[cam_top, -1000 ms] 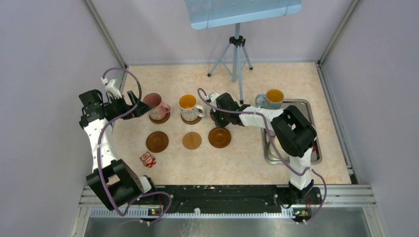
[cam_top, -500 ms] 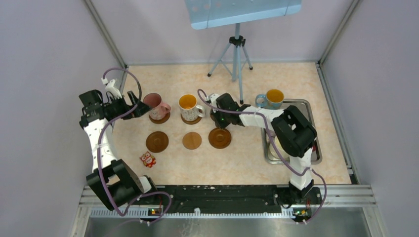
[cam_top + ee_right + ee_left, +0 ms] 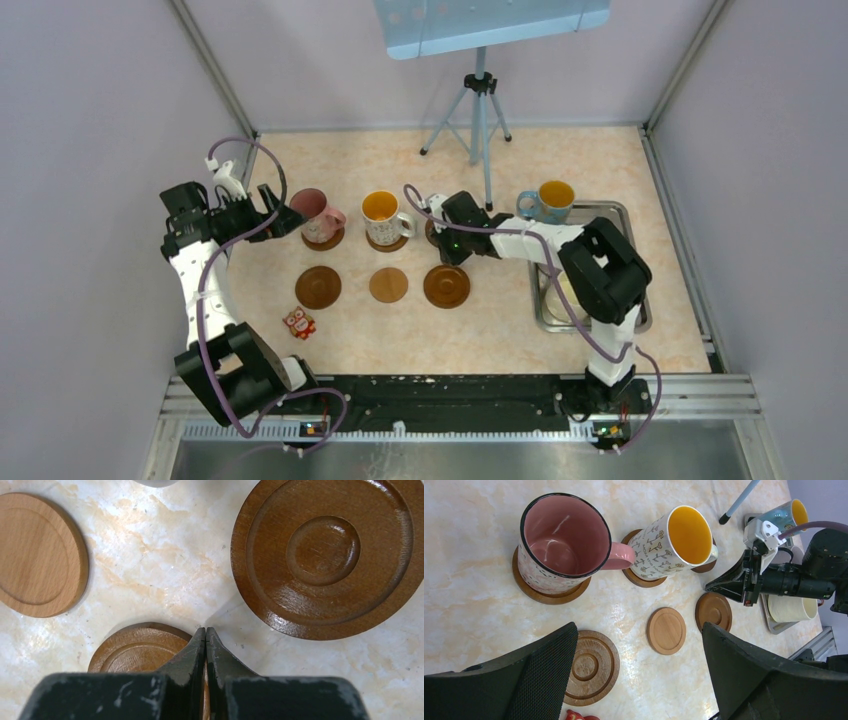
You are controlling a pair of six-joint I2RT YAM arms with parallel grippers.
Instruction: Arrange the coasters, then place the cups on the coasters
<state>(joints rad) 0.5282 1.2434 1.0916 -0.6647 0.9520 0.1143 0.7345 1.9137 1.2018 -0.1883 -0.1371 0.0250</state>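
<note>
A pink cup [image 3: 313, 207] stands on a dark coaster [image 3: 323, 239] at the back left. Beside it the white-patterned cup [image 3: 383, 211] sits on another coaster [image 3: 388, 241]. The front row holds a dark coaster [image 3: 318, 287], the lighter coaster [image 3: 388, 285] and a dark coaster [image 3: 446, 286]. My right gripper [image 3: 206, 630] is shut and empty, low over the edge of the front right dark coaster, with a back-row coaster [image 3: 135, 652] just beyond its tips. My left gripper [image 3: 638, 630] hangs open and empty left of the pink cup. A blue cup [image 3: 551, 199] stands by the tray.
A steel tray [image 3: 622, 222] lies at the right under my right arm, with a cream cup [image 3: 791, 609] in it. A small red owl figure [image 3: 298, 322] stands near the front left. A tripod [image 3: 480, 110] stands at the back centre. Walls close in on both sides.
The front right dark coaster has slid a little toward the near edge, and my shut right gripper has shifted slightly right. The left arm has not moved.
</note>
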